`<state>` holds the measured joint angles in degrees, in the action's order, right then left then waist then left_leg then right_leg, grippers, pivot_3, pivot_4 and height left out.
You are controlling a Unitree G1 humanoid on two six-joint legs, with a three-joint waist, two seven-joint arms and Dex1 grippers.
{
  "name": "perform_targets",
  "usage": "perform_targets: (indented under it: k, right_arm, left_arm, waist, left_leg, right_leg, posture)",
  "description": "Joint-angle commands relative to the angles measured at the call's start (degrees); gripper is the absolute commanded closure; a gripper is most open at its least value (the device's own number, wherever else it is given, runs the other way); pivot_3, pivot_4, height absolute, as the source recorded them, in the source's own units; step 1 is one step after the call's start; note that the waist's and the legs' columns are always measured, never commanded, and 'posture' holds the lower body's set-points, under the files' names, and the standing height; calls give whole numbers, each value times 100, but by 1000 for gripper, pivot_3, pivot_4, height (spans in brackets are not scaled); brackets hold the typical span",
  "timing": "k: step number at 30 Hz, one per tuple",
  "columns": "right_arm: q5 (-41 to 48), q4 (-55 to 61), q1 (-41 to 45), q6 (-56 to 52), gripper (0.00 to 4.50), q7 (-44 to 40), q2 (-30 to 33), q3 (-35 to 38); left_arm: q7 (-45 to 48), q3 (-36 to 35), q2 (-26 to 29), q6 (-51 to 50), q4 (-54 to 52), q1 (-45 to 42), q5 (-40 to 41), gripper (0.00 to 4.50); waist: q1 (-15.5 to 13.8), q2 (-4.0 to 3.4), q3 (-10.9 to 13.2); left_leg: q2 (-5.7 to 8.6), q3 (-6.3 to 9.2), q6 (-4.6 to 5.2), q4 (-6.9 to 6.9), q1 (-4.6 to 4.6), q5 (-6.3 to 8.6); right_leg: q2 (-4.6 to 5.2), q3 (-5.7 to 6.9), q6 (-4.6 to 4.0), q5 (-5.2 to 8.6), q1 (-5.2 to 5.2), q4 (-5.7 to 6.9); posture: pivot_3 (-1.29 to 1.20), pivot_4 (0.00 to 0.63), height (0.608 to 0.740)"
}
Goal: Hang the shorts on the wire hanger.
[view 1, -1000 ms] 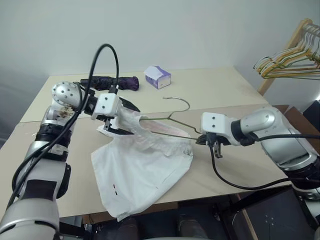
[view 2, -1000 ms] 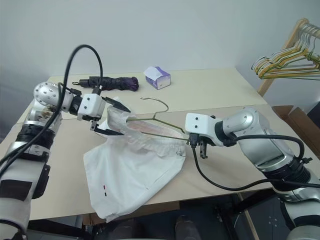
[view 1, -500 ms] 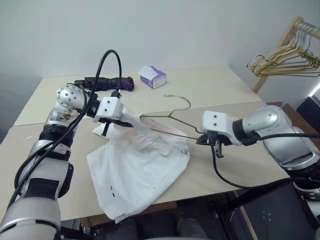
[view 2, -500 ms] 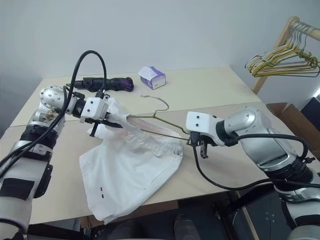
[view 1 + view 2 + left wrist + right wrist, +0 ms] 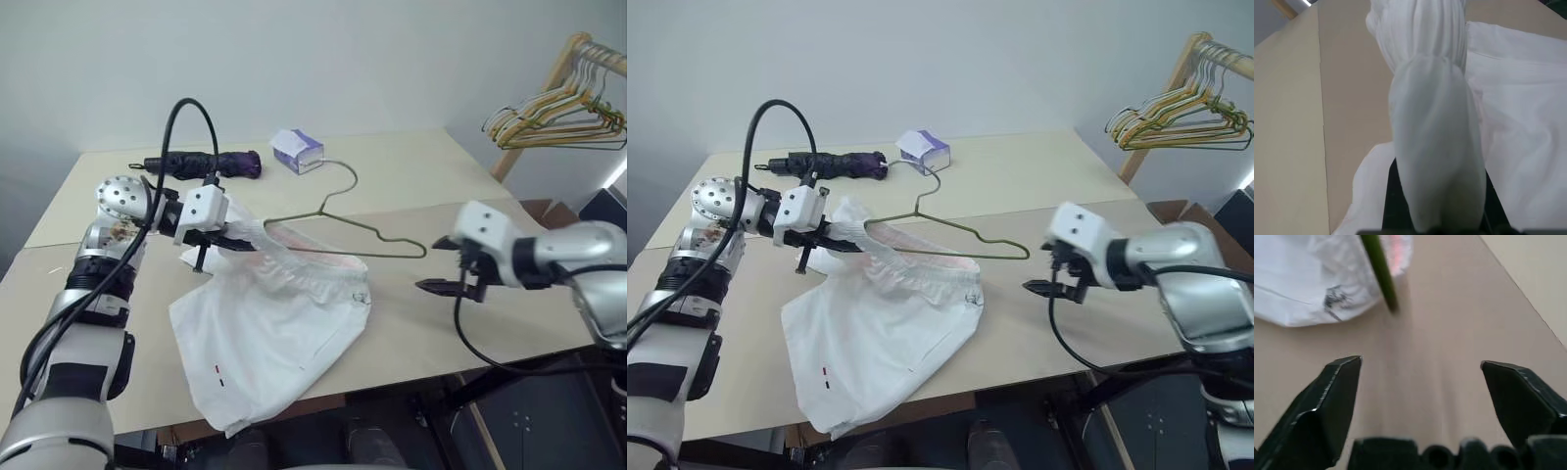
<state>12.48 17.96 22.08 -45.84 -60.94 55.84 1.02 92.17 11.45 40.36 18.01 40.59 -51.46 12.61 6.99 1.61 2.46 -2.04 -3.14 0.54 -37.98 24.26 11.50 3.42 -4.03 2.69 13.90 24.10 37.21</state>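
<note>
Left gripper (image 5: 227, 241) clamps the shorts (image 5: 284, 323) at the waistband, wire hanger (image 5: 343, 227) threaded inside; right gripper (image 5: 443, 266) spread wide, empty.

No legible text, label or number anywhere; dark mark on the shorts (image 5: 1332, 298) unreadable

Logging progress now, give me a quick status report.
Left end effector shut on shorts waistband. Right end effector open, clear of wire hanger. Nothing obstructing.

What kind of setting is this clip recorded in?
Probably an indoor test room set up for laundry handling: plain tables against a bare wall, a wooden rack of hangers, and a tissue box.
</note>
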Motion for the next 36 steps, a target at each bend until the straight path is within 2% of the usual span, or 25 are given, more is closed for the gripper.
perform_targets:
  k: [1,5,8,10,15,20,24,25,29,34,36]
  right_arm:
    - [303,133,-562,-66,43,539,-384,970]
    - [505,263,-1210,-162,43,1157,-1112,1333]
    - [753,416,-1489,-129,43,1512,-1841,1158]
    - [971,327,-1290,-339,43,1850,-2539,900]
    - [1015,-49,-867,-545,43,2432,-3493,331]
    - [640,-650,-475,-533,43,2797,-3659,-357]
    - [709,-938,-232,-529,798,2999,-3811,-336]
    - [758,-940,-223,-482,1278,3005,-3837,-302]
    - [870,-889,-261,-409,2592,3064,-3907,-149]
    - [1018,-600,-481,-281,4451,3033,-3811,91]
    - [1067,-558,-528,-223,4451,3047,-3708,290]
  left_arm:
    - [-136,-383,31,-359,-440,77,253,4500]
    - [-272,-555,-12,-769,-844,315,352,4500]
    - [-300,-586,1,-882,-1070,470,337,4500]
    - [-343,-593,-17,-963,-1147,508,329,4500]
    - [-513,-627,-98,-1087,-1277,582,338,4500]
    - [-551,-664,-96,-1128,-1374,659,320,4500]
    - [-552,-699,-63,-1126,-1388,687,303,4500]
    - [-560,-711,-52,-1125,-1403,706,298,4500]
    - [-577,-738,-4,-1154,-1494,814,302,4500]
    - [-595,-732,174,-1089,-1476,1053,176,4500]
    - [-659,-728,267,-976,-1334,1115,56,4500]
  waist:
    - [-3,3,-2]
    - [11,4,-3]
    - [32,2,-5]
    - [54,2,-5]
    - [92,1,-6]
    - [107,2,-6]
    - [134,2,-6]
    - [140,2,-6]
    - [163,2,-6]
    - [166,2,-6]
    - [165,2,-6]
  left_leg:
    - [-1,1,0,-1,-2,0]
    - [-1,0,0,-3,-8,0]
    - [-2,0,0,-3,-11,0]
    - [-3,1,0,-3,-11,0]
    - [1,9,1,-4,-12,-1]
    - [6,17,1,-4,-2,-1]
    - [7,17,1,-5,-3,-1]
    - [7,20,1,-5,-5,-1]
    - [6,25,1,-5,-4,-1]
    - [6,29,1,-5,-4,-1]
    - [6,29,1,-5,-4,-1]
  right_leg:
    - [-1,1,2,1,-4,-1]
    - [-2,-3,16,5,-10,0]
    - [-5,-7,14,3,-12,2]
    - [-7,-8,14,3,-10,4]
    - [-7,-11,17,1,-13,3]
    - [-2,-5,3,-9,-10,-1]
    - [-1,-6,4,-12,-11,-1]
    - [-2,-5,4,-12,-12,0]
    - [-4,-5,4,-12,-12,0]
    - [-3,-4,4,-12,-12,0]
    - [-3,-4,4,-12,-12,0]
  posture:
    - [-122,0,740]
    - [-118,0,740]
    - [-119,0,740]
    - [-122,0,740]
    - [-118,0,740]
    - [-106,0,740]
    - [-98,0,740]
    - [-98,0,740]
    - [-96,0,740]
    - [-100,0,740]
    - [-100,0,740]
